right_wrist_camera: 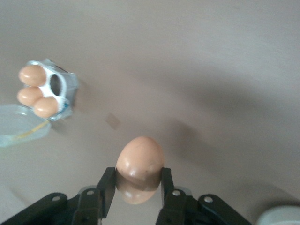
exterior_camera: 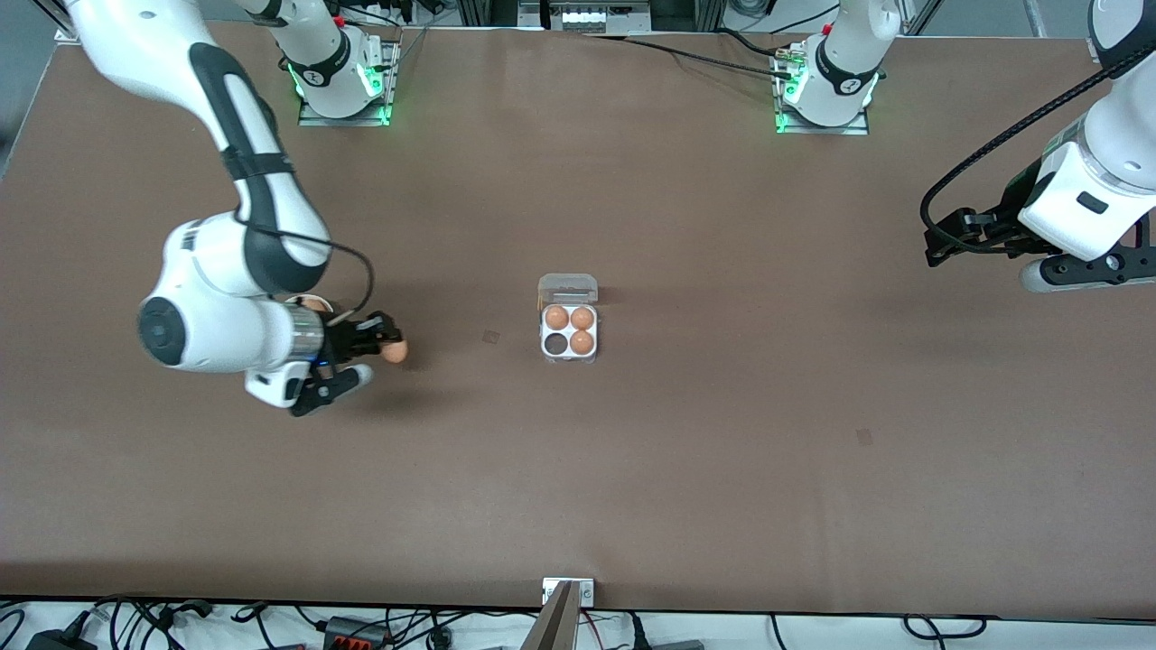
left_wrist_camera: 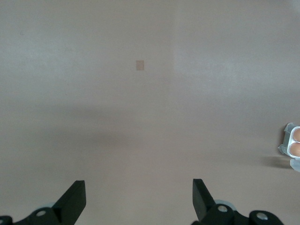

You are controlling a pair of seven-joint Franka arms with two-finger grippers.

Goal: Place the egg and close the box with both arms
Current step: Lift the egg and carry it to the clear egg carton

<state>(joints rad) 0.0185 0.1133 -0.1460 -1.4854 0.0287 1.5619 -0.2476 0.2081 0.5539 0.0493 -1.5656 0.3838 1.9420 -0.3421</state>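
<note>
My right gripper point(exterior_camera: 386, 346) is shut on the egg point(exterior_camera: 395, 350), a tan-brown egg held between both fingers above the table toward the right arm's end. It shows low in the right wrist view point(right_wrist_camera: 139, 168). The box point(exterior_camera: 569, 332) sits at mid-table with its clear lid point(exterior_camera: 568, 288) open. It holds three eggs point(exterior_camera: 557, 317) and one empty cell point(exterior_camera: 554, 343). It also shows in the right wrist view point(right_wrist_camera: 47, 90). My left gripper point(exterior_camera: 944, 242) is open and empty, waiting above the table at the left arm's end. Its fingers point(left_wrist_camera: 73, 199) frame bare table.
A round white bowl point(exterior_camera: 307, 302) is mostly hidden under my right arm, and its rim shows in the right wrist view point(right_wrist_camera: 281, 216). The box's edge point(left_wrist_camera: 293, 146) shows in the left wrist view. A bracket point(exterior_camera: 568, 591) sits at the table's near edge.
</note>
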